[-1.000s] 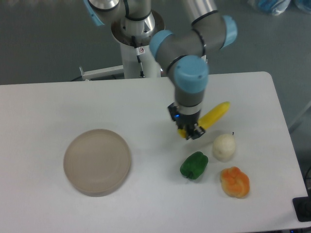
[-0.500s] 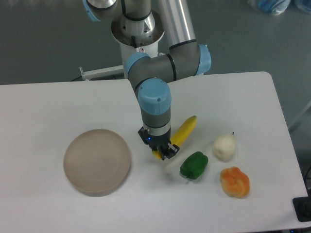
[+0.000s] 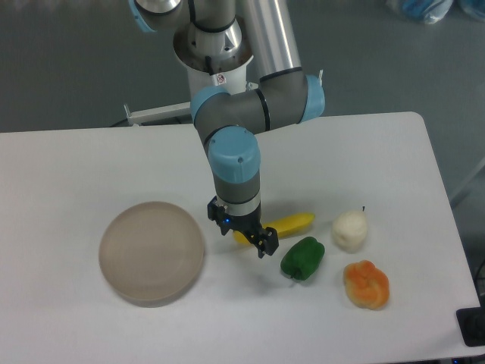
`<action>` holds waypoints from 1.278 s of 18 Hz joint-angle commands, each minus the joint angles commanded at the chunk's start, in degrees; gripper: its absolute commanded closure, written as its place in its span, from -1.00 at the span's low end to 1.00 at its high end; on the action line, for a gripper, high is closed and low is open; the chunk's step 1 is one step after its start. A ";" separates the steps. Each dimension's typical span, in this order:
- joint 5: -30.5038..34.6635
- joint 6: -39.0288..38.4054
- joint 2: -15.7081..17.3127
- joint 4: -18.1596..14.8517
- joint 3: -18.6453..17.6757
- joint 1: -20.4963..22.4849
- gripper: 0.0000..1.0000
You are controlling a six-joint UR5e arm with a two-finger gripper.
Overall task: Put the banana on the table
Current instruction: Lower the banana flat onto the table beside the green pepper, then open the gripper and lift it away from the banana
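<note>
The bright yellow banana lies nearly flat on the white table, its right end pointing at the white garlic-like toy. My gripper points straight down over the banana's left end. Its fingers are spread apart on either side of that end, so it is open. The banana's left tip is partly hidden behind the fingers.
A round beige-grey plate sits to the left of the gripper. A green pepper lies just right of it and below the banana. A white garlic-like toy and a lumpy orange-yellow pepper lie further right.
The arm carried the banana left and down from beside the white toy. The banana tipped from a steep slant to nearly flat, and the fingers spread apart.
</note>
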 joint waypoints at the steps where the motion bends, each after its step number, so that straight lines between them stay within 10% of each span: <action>1: -0.17 0.18 1.14 -0.09 0.00 0.87 -1.00; 23: -0.35 30.76 3.09 -14.84 3.95 15.38 -1.00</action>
